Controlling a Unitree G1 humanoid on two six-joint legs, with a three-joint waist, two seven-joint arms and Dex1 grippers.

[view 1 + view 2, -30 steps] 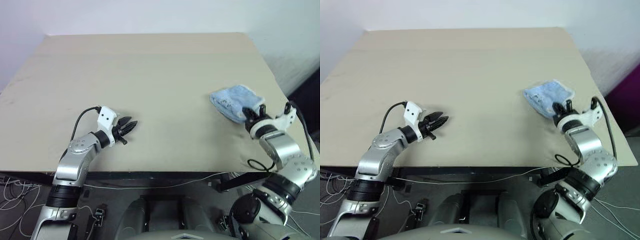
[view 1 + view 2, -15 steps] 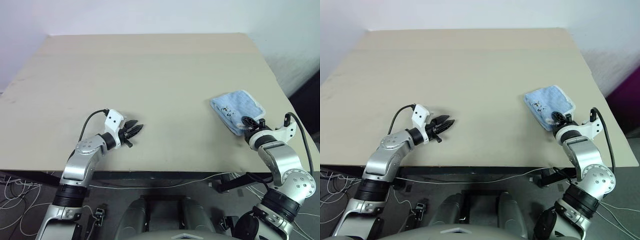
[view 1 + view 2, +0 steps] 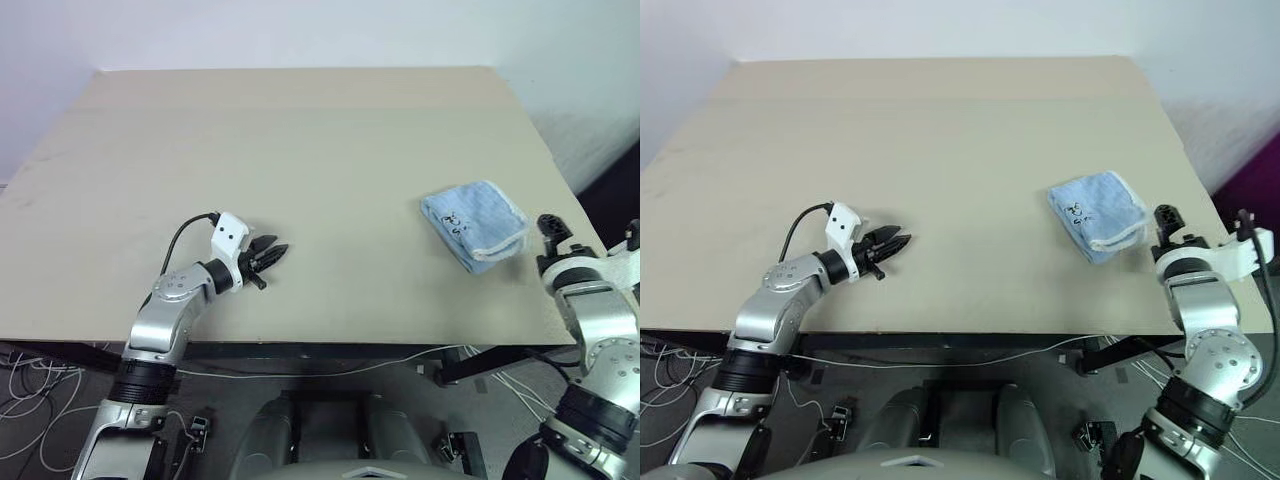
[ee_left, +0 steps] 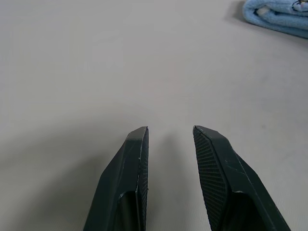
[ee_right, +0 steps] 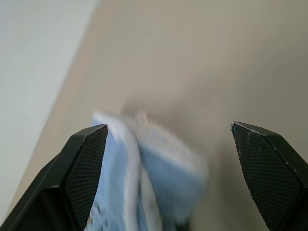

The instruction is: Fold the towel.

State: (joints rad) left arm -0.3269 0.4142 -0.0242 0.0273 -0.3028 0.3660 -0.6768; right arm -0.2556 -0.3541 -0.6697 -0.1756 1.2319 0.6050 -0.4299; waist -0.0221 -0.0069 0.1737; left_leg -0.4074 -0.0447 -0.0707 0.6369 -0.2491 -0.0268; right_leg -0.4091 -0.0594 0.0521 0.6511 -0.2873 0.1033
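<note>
Right tool (image 5: pixel 168 144) gapes wide, empty, just beside towel (image 3: pixel 472 224).

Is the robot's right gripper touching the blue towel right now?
Apart. The left eye view shows bare table between the right gripper and the towel; its fingers are spread wide.

One towel (image 3: pixel 472 222) is counted, folded into a single light blue bundle on one table (image 3: pixel 300 140); two grippers are seen, the left gripper (image 3: pixel 270 254) and the right gripper (image 5: pixel 171 159); one black cable (image 3: pixel 180 238) is counted at the left wrist.
</note>
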